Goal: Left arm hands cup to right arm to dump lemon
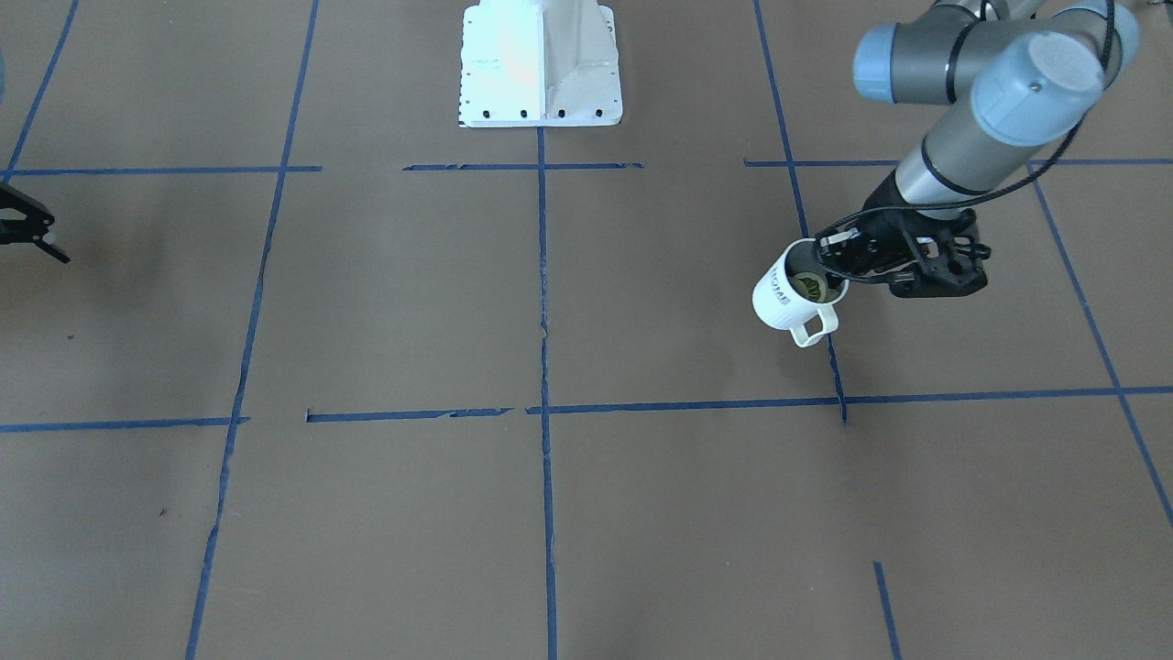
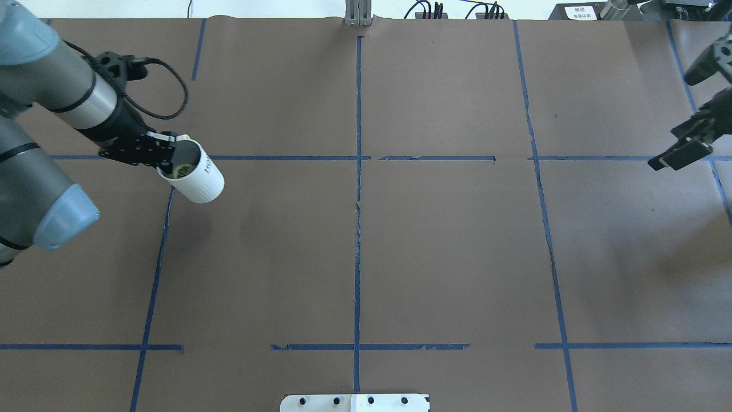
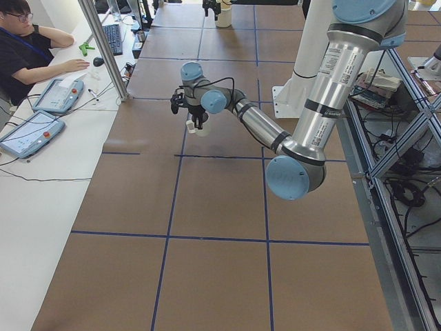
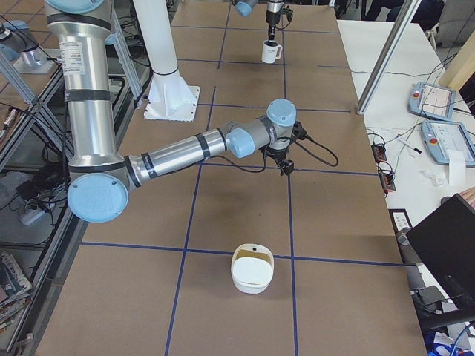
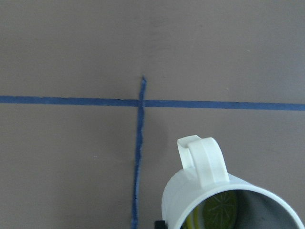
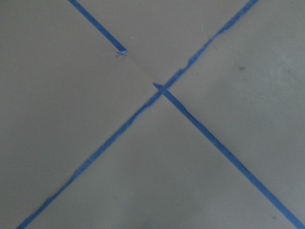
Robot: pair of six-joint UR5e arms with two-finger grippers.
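The left gripper is clamped on the rim of the cup and holds it raised off the table on the robot's left side, handle pointing away from the robot. The lemon lies inside the cup. So the pick-up looks done; the hand-over and the dump are left. The right gripper hangs well apart at the far right, cut off by the frame edge, and its fingers are wide apart. A white bowl sits at the right end, possibly the dump spot
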